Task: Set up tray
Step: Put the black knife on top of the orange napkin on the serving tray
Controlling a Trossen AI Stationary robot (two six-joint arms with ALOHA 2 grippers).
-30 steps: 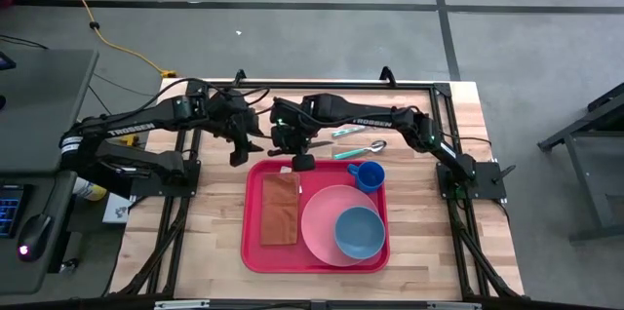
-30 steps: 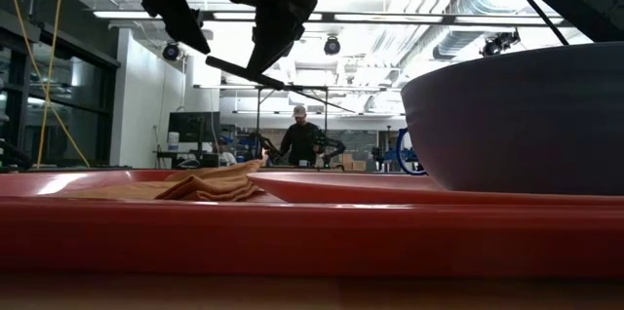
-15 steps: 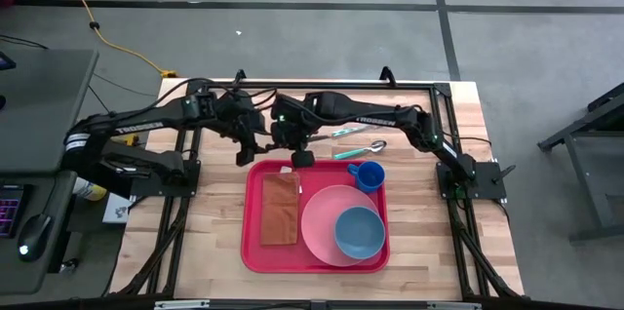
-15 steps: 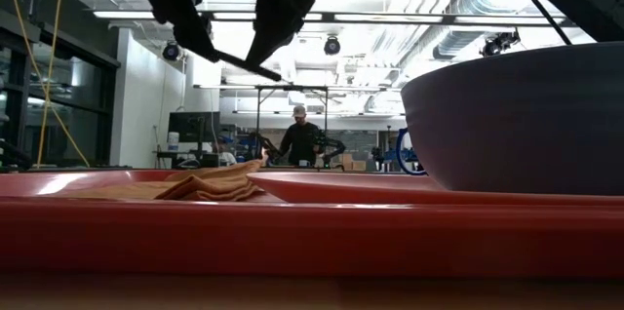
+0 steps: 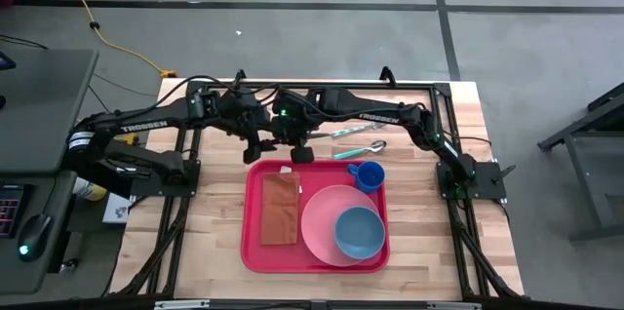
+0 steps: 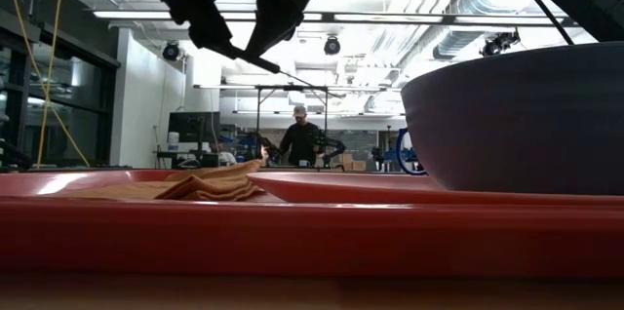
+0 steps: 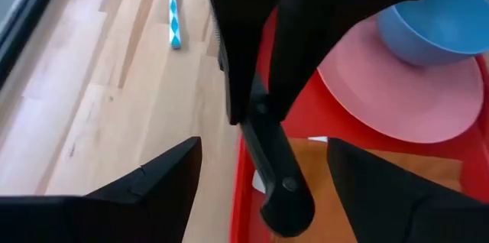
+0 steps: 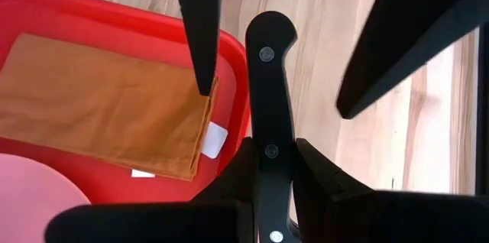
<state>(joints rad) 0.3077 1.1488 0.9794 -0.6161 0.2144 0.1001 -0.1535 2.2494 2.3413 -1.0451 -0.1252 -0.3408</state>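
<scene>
The large red plastic rectangular tray (image 5: 252, 251) with rounded corners and a raised rim lies flat on the wooden tabletop, near its middle, long sides running side to side.

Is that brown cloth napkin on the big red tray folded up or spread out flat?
Folded. The brown cloth napkin lies as a neat narrow rectangle on the red plastic tray; the low view shows stacked layers.

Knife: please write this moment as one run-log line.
right gripper shut on knife | left gripper open, astride its handle | at tray far edge
</scene>
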